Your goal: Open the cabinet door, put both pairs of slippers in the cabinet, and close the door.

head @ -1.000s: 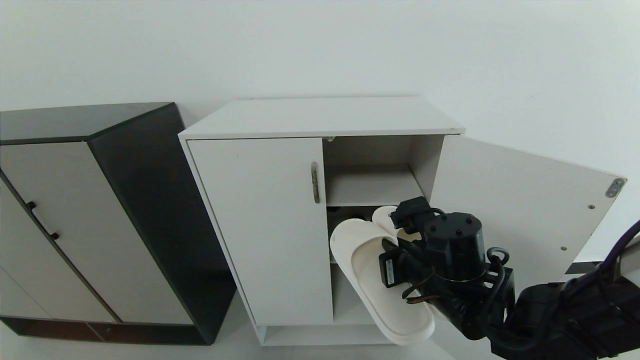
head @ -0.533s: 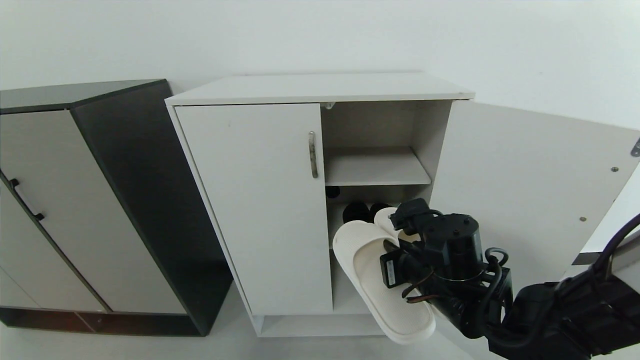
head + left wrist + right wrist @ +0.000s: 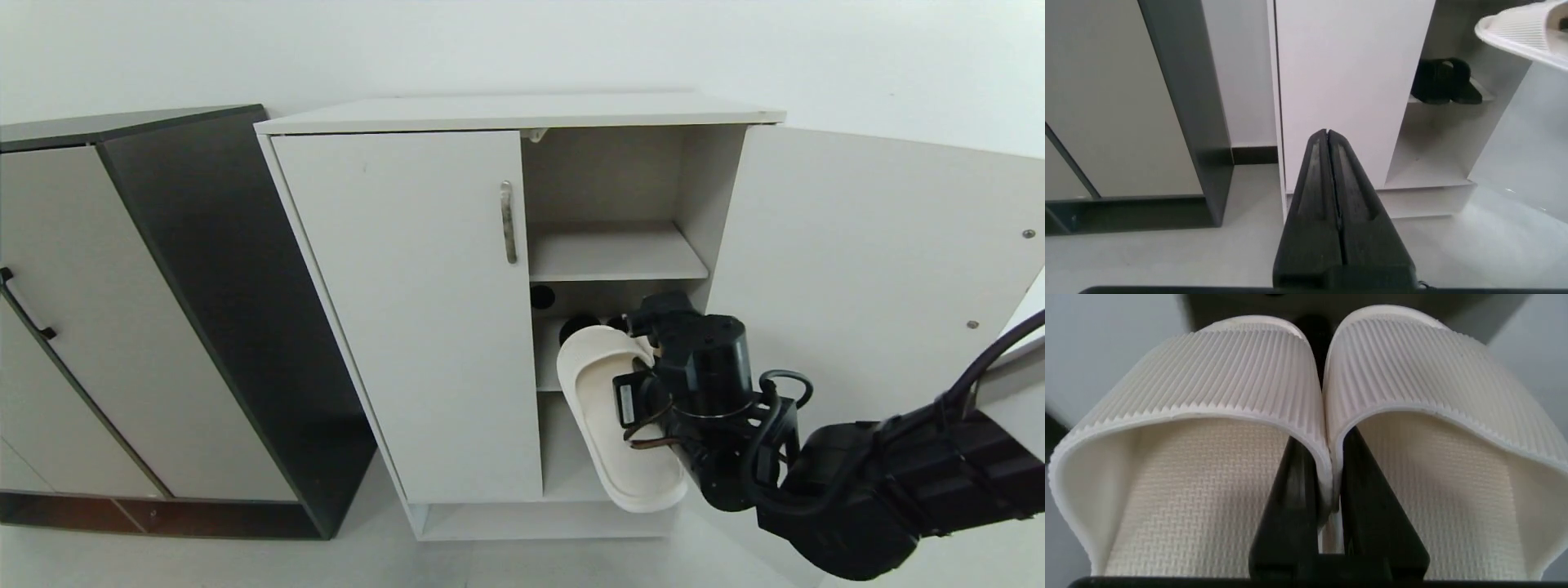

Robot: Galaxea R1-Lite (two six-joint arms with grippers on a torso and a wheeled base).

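The white cabinet has its right door swung wide open and its left door shut. A pair of black slippers lies on the middle shelf, also seen as black slippers in the left wrist view. My right gripper is shut on a pair of white slippers, pinching the inner edges of both white slippers together. They hang toes up just in front of the open compartment, at middle-shelf height. My left gripper is shut on nothing, low in front of the closed left door.
A dark cabinet with pale doors stands to the white cabinet's left, with a gap between them. The top shelf holds nothing. The open door stands out behind my right arm. Bare floor lies before the cabinets.
The head camera has shifted, so the cabinets sit higher in the picture. My right gripper has carried the white slippers closer to the open compartment.
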